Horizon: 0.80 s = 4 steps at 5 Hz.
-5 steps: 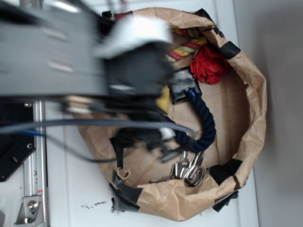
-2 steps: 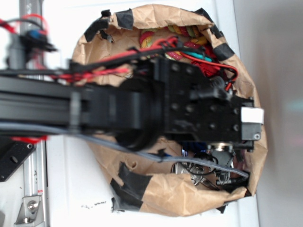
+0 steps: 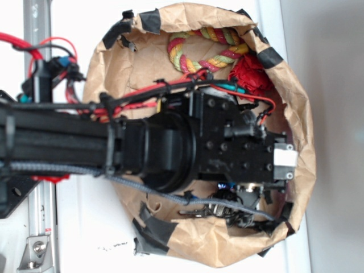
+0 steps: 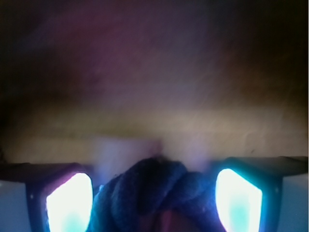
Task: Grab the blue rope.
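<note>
The blue rope (image 4: 159, 188), dark navy and twisted, fills the gap between my two glowing finger pads (image 4: 67, 203) in the wrist view. My gripper (image 4: 153, 186) is open, with its pads standing wide on either side of the rope. The brown bag floor lies just beyond. In the exterior view my black arm and wrist (image 3: 227, 148) reach down into the paper bag and cover nearly all of the rope. Only a small blue bit (image 3: 223, 185) peeks out beneath the wrist.
The crumpled brown paper bag (image 3: 304, 131) with black tape patches walls me in on all sides. Inside it lie a pink-yellow-green twisted rope (image 3: 202, 48), a red cloth (image 3: 253, 77) and metal keys (image 3: 213, 209). A metal rail (image 3: 37, 227) runs along the left.
A second ago the arm was a blur above the bag and the blue rope lay in plain sight. The wrist has since dropped into the bag over it, then shifted slightly left, uncovering the multicoloured rope.
</note>
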Available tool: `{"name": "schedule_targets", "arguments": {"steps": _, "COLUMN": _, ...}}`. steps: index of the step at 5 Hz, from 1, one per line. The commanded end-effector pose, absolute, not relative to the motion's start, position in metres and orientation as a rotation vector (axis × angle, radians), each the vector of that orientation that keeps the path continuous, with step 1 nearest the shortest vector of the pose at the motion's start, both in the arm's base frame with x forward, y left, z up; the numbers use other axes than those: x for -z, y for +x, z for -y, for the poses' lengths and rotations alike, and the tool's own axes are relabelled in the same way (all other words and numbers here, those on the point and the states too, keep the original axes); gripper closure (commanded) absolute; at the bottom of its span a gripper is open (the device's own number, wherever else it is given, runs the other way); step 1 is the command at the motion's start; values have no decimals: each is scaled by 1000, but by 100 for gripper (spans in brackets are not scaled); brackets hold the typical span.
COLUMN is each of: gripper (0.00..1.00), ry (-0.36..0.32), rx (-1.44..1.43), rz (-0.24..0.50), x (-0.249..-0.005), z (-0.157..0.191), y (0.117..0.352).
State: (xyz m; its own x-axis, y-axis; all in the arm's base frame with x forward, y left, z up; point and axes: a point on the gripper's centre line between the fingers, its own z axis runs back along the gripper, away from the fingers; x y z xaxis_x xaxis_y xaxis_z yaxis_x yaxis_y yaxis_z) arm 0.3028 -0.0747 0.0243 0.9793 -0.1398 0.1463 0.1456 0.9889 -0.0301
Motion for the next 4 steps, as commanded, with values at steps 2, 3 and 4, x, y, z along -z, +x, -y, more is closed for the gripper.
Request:
{"name": "schedule_targets", "arguments": {"steps": 2, "gripper": 100, "ry": -30, "rx": 296, "rz": 135, "x": -34, "z": 74, "y": 260}}
{"name": "schedule_targets", "arguments": {"steps": 3, "gripper": 100, "ry": -8, "rx": 271, "rz": 203, "x": -72, "z": 60, "y": 269}}
{"name": "schedule_targets", "arguments": {"steps": 4, "gripper": 100, "ry": -45, "rx": 224, "rz": 331, "x": -121, "z": 28, "y": 277}}
